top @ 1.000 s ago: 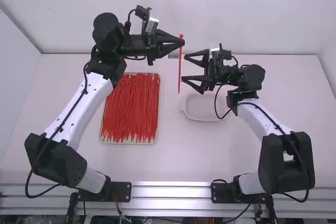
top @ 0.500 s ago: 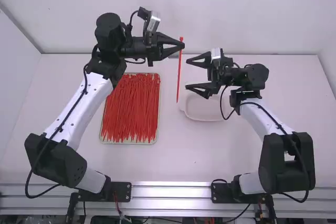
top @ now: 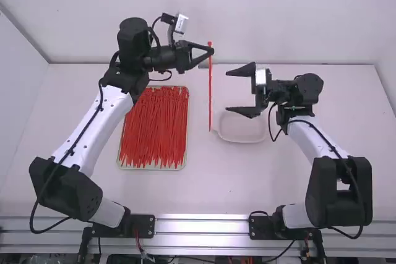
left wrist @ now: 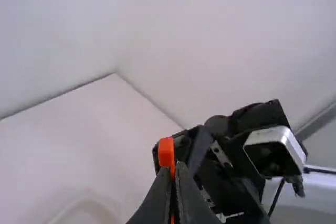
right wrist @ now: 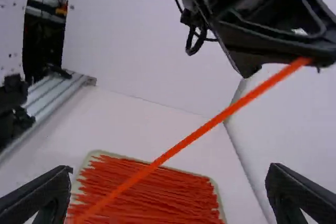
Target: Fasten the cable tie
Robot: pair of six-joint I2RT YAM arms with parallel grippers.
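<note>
My left gripper (top: 206,54) is raised above the table's far middle and is shut on the head end of a red cable tie (top: 210,88), which hangs straight down. In the left wrist view the fingers (left wrist: 167,192) pinch the tie's orange head (left wrist: 166,153). My right gripper (top: 242,91) stands open just right of the hanging tie, its jaws wide apart, facing it. The right wrist view has the tie (right wrist: 210,124) running slantwise between its own fingertips (right wrist: 37,192), with the left gripper (right wrist: 310,59) holding its upper end.
A tray (top: 121,159) heaped with several red cable ties (top: 156,128) lies on the table left of centre. A shallow white dish (top: 238,131) sits below the right gripper. Open tabletop lies toward the front and right.
The right gripper has drawn back to the right, away from the tie, and its jaws have stayed wide open. The left gripper shifted slightly and the tie now hangs straighter.
</note>
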